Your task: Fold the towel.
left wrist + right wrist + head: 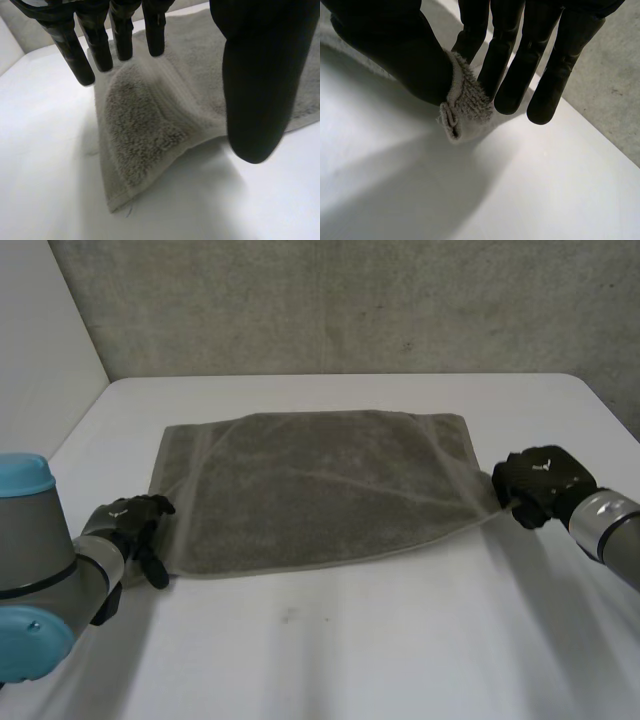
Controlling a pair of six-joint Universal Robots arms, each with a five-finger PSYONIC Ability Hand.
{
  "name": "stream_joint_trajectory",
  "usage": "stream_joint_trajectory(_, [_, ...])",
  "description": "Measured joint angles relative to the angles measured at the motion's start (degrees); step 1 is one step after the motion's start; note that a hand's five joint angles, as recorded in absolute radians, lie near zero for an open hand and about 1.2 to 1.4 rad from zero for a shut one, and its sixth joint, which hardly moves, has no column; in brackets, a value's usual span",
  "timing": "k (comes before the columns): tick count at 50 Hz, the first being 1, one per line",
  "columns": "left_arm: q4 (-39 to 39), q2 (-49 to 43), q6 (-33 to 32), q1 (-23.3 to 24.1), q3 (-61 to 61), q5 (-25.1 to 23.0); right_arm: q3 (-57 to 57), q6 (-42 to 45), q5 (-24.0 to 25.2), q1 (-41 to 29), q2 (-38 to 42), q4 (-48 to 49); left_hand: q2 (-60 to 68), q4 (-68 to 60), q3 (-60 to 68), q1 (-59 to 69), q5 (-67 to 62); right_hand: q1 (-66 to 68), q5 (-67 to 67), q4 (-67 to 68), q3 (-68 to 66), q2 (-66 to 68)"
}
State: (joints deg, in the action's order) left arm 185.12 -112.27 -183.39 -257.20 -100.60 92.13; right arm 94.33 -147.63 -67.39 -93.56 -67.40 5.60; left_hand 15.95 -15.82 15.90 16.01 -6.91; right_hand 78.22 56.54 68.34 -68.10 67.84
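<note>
Towel is lying spread between the two hands on the white table, one near corner at each hand. Right hand is pinching its corner: in the right wrist view a tuft of towel is being squeezed between the thumb and the straight fingers, and the cloth beside that hand is stretching into a point toward it. Left hand is resting at the other near corner, with fingers straight and spread well apart from the thumb, not gripping. The towel is humping up under its palm, the corner tip lying flat past the fingertips. Count: one towel, two hands. Towel is looking grey-brown, fluffy terry with a flatter woven band along the hem, mostly flat with a few shallow creases.
</note>
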Motion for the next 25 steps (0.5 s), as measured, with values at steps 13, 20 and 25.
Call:
stream_joint_trajectory(13, [4.4, 7.6, -0.4, -5.6, -8.5, -11.0, 2.7, -0.7, -2.5, 1.0, -0.4, 4.2, -6.0, 5.7, -5.8, -5.1, 5.2, 0.1, 0.0, 0.0, 0.0, 0.0])
stream_joint_trajectory(20, [6.6, 9.9, -4.2, -7.7, -14.5, -16.8, 2.7, -4.0, -2.4, 1.9, -0.5, 5.1, -4.9, 4.8, -4.9, -4.9, 5.2, 0.2, 0.1, 0.0, 0.0, 0.0])
stream_joint_trajectory(25, [11.0, 9.7, -9.2, -8.7, -17.5, -17.7, 2.8, -5.1, -2.4, 2.0, -0.6, 5.2, -1.8, 1.7, -1.8, -1.8, 2.8, 0.2, 0.1, 0.0, 0.0, 0.0])
